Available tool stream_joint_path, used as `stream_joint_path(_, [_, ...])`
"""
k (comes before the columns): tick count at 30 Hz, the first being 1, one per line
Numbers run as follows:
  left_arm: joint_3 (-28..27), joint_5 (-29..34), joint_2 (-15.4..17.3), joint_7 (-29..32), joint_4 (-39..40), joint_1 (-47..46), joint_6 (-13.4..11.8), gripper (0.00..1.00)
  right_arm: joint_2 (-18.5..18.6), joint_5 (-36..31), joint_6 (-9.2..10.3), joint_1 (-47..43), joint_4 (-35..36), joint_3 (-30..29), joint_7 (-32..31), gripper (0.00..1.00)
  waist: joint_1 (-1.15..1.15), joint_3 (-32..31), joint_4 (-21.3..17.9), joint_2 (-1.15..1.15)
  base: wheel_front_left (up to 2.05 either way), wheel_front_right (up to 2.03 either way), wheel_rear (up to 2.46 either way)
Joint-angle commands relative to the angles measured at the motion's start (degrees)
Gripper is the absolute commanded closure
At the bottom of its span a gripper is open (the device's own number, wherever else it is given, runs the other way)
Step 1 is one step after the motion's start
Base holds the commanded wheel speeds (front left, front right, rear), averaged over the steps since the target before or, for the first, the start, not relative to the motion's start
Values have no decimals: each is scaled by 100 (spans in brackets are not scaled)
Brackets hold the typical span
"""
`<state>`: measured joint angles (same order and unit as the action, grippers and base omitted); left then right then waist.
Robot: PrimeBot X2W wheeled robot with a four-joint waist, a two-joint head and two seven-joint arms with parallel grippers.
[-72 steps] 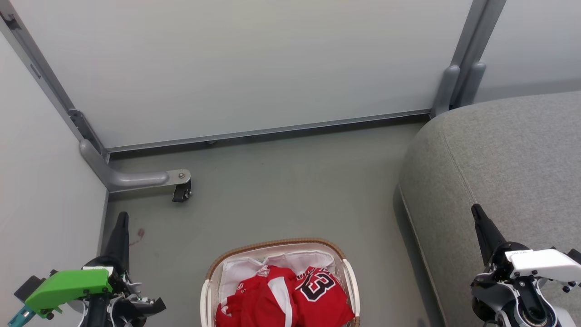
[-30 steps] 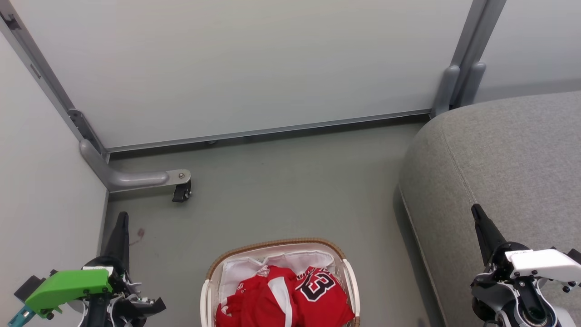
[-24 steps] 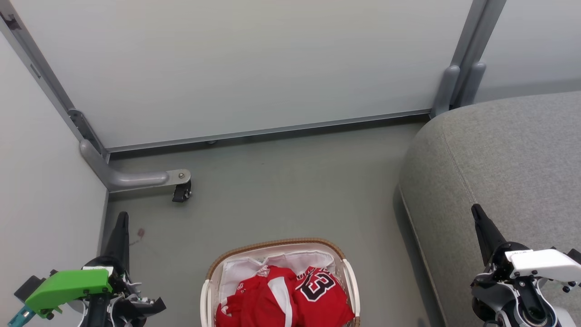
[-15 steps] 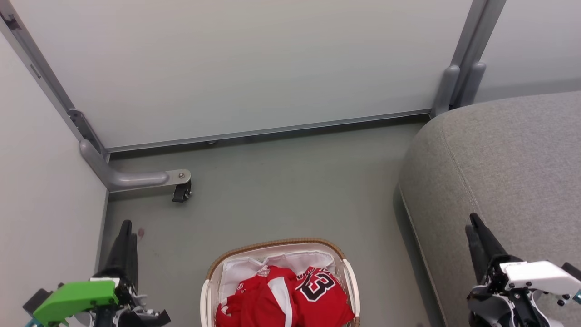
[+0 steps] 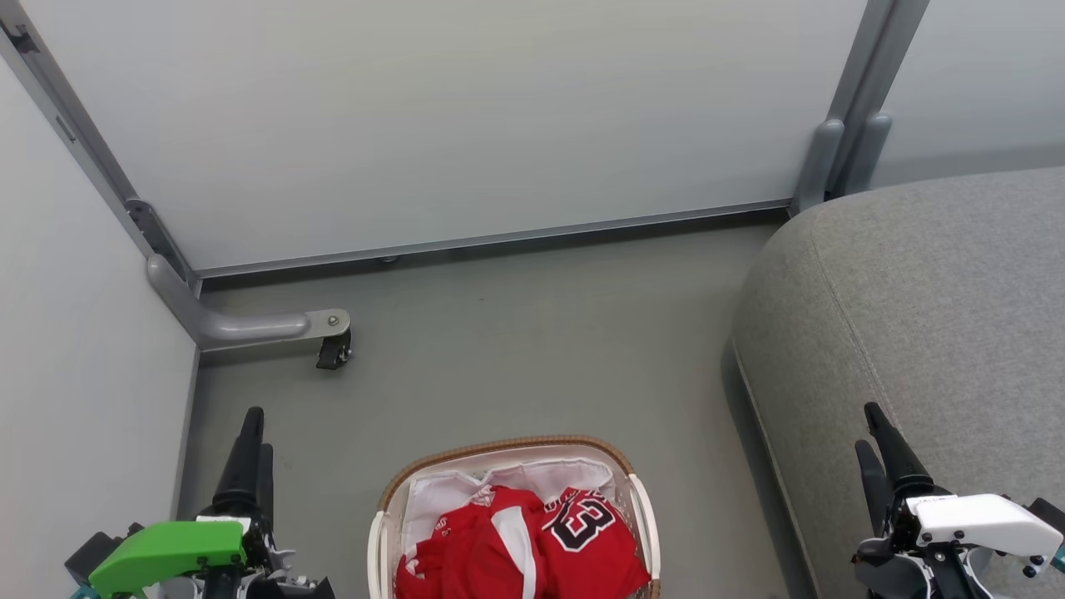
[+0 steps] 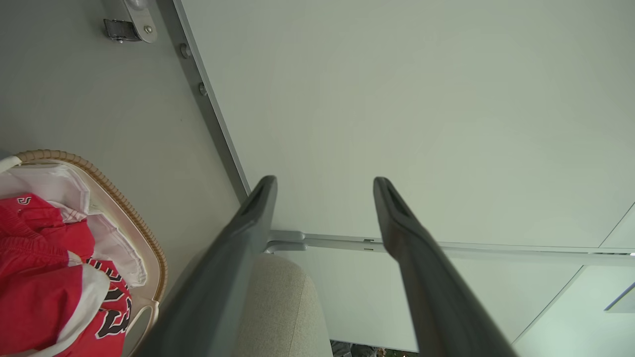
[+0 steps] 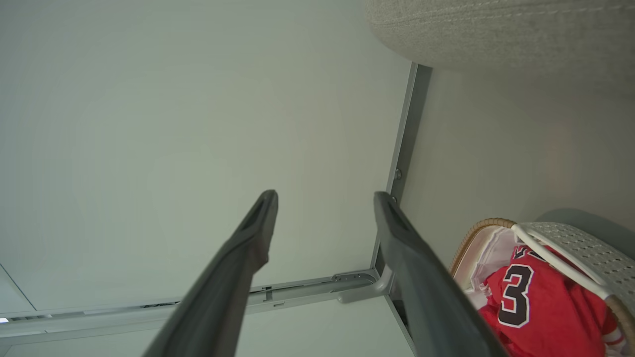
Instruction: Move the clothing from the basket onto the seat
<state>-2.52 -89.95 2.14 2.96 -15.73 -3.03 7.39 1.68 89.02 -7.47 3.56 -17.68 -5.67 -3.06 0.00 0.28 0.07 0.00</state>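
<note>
The head camera looks steeply down. Each wrist camera sights along its jaws toward the wall panel (image 6: 421,99); both share the basket (image 6: 130,214), outside the jaws.

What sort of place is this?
Probably a partitioned lab bay staged as a living room: pale partition panels on a castered metal foot, a grey sofa seat, and a laundry basket of red clothing.

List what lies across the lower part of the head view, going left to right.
White side panel → left end effector → basket holding the red clothing → bare floor → seat, with the right end effector in front of it.
</note>
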Motion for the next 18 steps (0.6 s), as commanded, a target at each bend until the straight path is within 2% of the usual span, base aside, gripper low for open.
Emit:
stream_joint_path(1, [34, 128, 24, -64, 124, -54, 2, 0, 52, -181, 0, 82, 84, -36, 69, 0, 0, 1, 3, 0, 0, 0, 0])
stream_joint_path(10, [161, 830, 32, -281, 394, -105, 3, 0, 64, -1128, -1, 98, 347, -172, 288, 0, 0, 13, 16, 0, 0, 0, 0])
stream_joint_path(18, [252, 1739, 40, -466, 639, -133, 5, 0, 74, -2312, -1, 83, 687, -156, 473, 0, 0, 24, 36, 0, 0, 0, 0])
